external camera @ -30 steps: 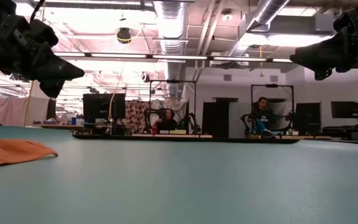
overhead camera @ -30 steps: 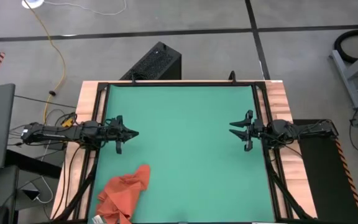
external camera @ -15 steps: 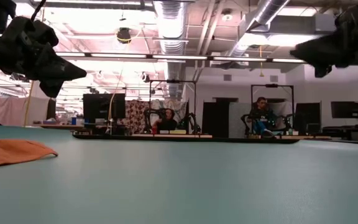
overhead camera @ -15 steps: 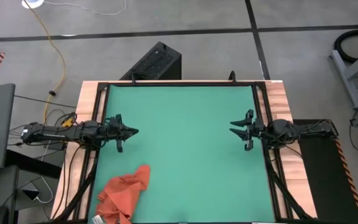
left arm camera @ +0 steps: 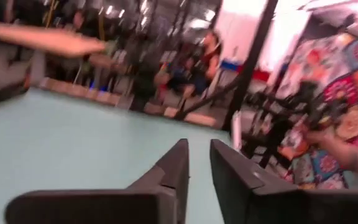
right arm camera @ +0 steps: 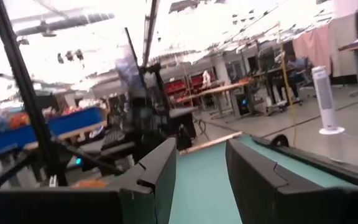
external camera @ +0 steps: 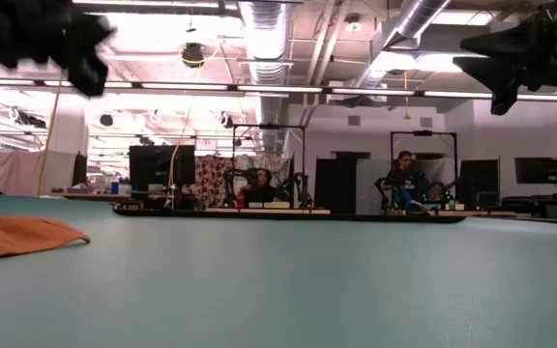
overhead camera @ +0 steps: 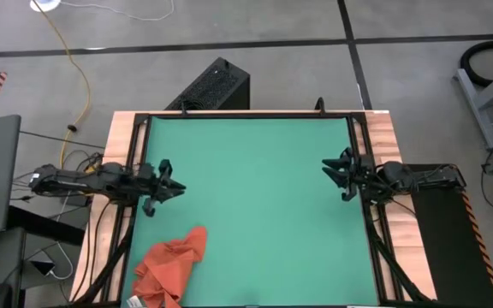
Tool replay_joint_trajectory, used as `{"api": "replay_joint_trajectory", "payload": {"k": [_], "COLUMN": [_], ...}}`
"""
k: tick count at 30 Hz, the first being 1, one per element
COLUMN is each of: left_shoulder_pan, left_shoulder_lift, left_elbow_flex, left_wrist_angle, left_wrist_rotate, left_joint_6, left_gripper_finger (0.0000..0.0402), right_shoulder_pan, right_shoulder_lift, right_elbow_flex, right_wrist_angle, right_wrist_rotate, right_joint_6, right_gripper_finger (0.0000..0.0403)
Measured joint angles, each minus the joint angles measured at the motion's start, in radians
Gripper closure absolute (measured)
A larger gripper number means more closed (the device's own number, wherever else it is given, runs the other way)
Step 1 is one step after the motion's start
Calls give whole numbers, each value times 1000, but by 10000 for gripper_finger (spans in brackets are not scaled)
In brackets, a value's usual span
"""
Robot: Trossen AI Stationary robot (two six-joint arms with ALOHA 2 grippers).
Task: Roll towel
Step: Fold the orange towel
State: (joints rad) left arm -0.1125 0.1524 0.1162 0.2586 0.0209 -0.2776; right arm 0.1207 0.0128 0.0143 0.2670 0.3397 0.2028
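We are at the very start: the towel (overhead camera: 171, 263) lies crumpled and untouched at seven o'clock on the green mat (overhead camera: 255, 205). Our left gripper (overhead camera: 166, 192) at nine o'clock holds nothing, fingers narrowly apart. Our right gripper (overhead camera: 339, 174) at three o'clock is open and empty. Next, we judge, we should reach the towel and spread it flat.

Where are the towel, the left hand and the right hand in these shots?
towel (overhead camera: 171, 263): high view, middle of the crumpled cloth.
left hand (overhead camera: 175, 190): high view, between its fingertips.
right hand (overhead camera: 328, 168): high view, between its fingertips.
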Motion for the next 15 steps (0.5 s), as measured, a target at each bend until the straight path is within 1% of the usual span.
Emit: {"api": "replay_joint_trajectory", "payload": {"k": [2,5,7,9,12,13,15], "left_shoulder_pan": [-30,-79,-117,-161,-219,-235,-260], "left_shoulder_lift": [35,128,217,334,519,575,664], "left_elbow_flex": [77,217,333,446,616,673,791], "left_wrist_angle": [6,-62,-173,-307,-523,-593,-715], "left_wrist_rotate": [-2,9,8,-8,-8,13,98], "left_joint_6": [45,104,143,180,195,192,181], "left_gripper_finger": [316,289,275,265,258,258,258], "right_shoulder_pan": [4,11,19,25,38,44,57], "right_shoulder_lift": [0,0,0,0,0,0,-1], "right_elbow_flex": [0,1,1,2,2,2,4], "right_wrist_angle": [-21,-47,-52,-50,-17,15,82], "right_wrist_rotate": [-23,-46,-47,-48,-90,-106,-128], "right_joint_6": [0,-1,-1,-4,-18,-24,-20], "right_gripper_finger": [241,241,241,241,241,241,241]}}
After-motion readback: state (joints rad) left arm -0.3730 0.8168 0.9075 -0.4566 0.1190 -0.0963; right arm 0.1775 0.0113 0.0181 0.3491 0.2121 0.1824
